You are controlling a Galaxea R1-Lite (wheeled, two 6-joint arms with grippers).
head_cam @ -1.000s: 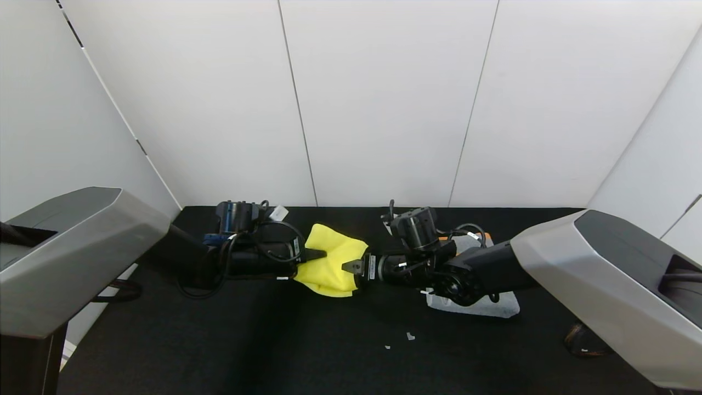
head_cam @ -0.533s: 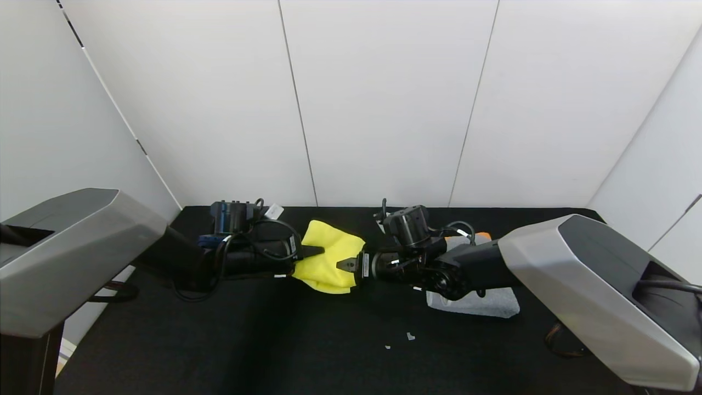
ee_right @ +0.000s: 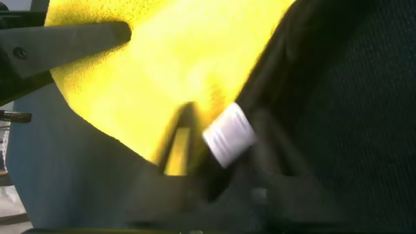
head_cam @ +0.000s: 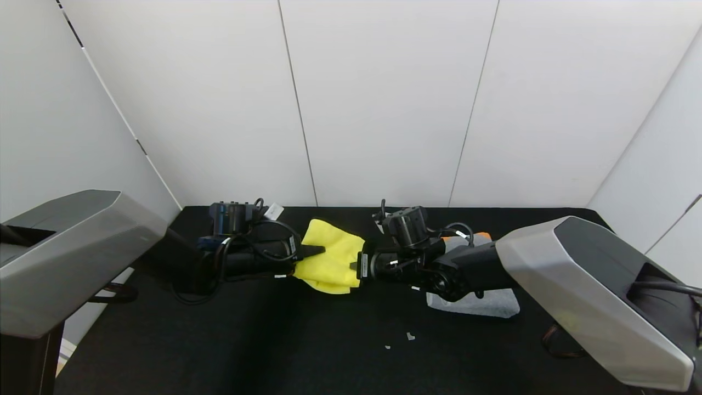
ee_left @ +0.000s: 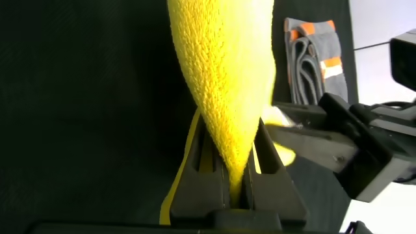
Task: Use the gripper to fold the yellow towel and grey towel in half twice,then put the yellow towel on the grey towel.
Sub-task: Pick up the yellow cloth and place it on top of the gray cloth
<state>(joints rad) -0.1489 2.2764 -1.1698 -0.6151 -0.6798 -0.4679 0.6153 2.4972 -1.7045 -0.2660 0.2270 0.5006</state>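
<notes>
The yellow towel [head_cam: 330, 259] hangs bunched between my two grippers, lifted off the black table [head_cam: 274, 340]. My left gripper [head_cam: 319, 250] is shut on one end of it; in the left wrist view [ee_left: 231, 130] the cloth [ee_left: 224, 58] is pinched between both fingers. My right gripper [head_cam: 355, 266] is closing on the towel's opposite edge. In the right wrist view [ee_right: 224, 140] the dark trim and white tag [ee_right: 229, 134] lie between its fingers. The grey towel [head_cam: 482, 303] lies folded under my right arm, with its orange end [head_cam: 466, 237] toward the wall. It also shows in the left wrist view [ee_left: 312, 58].
White wall panels [head_cam: 384, 109] close off the table's far side and both sides. Small white scraps [head_cam: 409, 336] lie on the table in front of the grey towel. A dark cable [head_cam: 118, 291] lies off the table's left edge.
Both grippers have barely moved, keeping the yellow towel about as wide. My right gripper has begun closing on the towel's edge. The left gripper has kept its hold.
</notes>
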